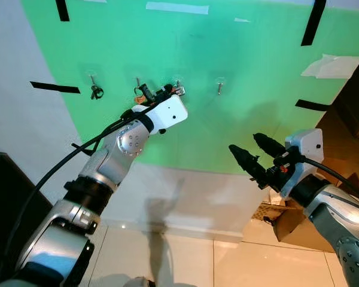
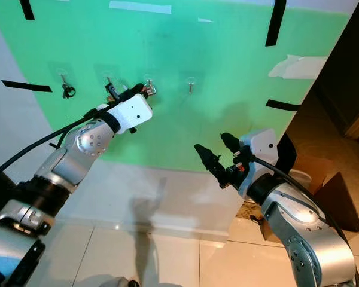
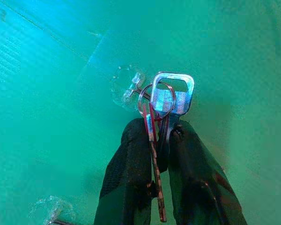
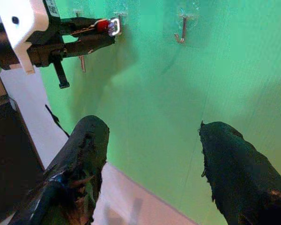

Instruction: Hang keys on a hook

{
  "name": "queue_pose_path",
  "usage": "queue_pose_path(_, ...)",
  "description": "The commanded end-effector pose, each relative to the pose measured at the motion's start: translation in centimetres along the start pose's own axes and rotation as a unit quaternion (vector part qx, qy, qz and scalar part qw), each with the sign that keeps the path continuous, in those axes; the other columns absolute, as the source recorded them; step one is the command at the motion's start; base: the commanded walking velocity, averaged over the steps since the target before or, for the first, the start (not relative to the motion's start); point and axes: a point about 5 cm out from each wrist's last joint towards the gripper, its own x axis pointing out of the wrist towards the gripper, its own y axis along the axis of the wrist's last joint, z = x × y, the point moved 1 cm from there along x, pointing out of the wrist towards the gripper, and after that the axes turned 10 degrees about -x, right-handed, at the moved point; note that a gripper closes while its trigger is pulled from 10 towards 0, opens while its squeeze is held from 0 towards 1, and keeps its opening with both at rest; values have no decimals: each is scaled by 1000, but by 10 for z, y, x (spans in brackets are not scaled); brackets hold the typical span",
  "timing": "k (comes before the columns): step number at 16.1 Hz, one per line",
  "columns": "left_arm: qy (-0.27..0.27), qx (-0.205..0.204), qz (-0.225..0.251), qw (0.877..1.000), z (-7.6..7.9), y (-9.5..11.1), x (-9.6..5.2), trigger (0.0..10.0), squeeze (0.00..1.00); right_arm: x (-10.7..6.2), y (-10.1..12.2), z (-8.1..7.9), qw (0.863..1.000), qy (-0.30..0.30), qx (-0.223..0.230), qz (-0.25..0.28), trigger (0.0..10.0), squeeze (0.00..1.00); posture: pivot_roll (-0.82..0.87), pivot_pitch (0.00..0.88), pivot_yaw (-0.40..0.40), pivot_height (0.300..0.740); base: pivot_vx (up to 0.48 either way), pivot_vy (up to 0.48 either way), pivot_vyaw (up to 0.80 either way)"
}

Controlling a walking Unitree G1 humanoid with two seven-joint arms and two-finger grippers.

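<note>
My left gripper [image 1: 170,91] is raised against the green wall panel and is shut on a bunch of keys [image 3: 165,101]. The silver key head and its ring [image 3: 155,101] sit right at a clear stick-on hook [image 3: 131,86]; whether the ring is over the hook I cannot tell. In the right wrist view the keys [image 4: 113,25] show at that hook's place. Several such hooks run in a row: one holds a dark item [image 1: 96,91], one an orange-tagged item [image 1: 140,94], one is bare [image 1: 219,87]. My right gripper [image 1: 249,149] hangs open lower right, away from the wall.
Black tape strips [image 1: 55,88] hold the green panel [image 1: 227,119] to a white wall. A dark cabinet [image 1: 3,197] stands at lower left. Cardboard boxes [image 1: 293,230] lie on the tiled floor at lower right, behind my right arm.
</note>
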Motion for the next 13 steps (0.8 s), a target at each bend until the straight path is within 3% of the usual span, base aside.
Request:
queue_pose_path(1, 5, 7, 1, 1000, -4, 2, 4, 10000, 0, -2, 7, 2, 1000, -1, -4, 8, 10000, 0, -175, 0, -3, 740, 0, 0, 0)
queue_pose_path(9, -65, 9, -25, 998, 21, -10, 15, 10000, 0, -1, 6, 2, 1000, -4, -1, 8, 10000, 0, -181, 0, 1, 740, 0, 0, 0)
queue_pose_path(13, -69, -27, -39, 997, 25, -16, 12, 10000, 0, -3, 5, 1, 1000, -5, -3, 7, 10000, 0, -181, 0, 7, 740, 0, 0, 0)
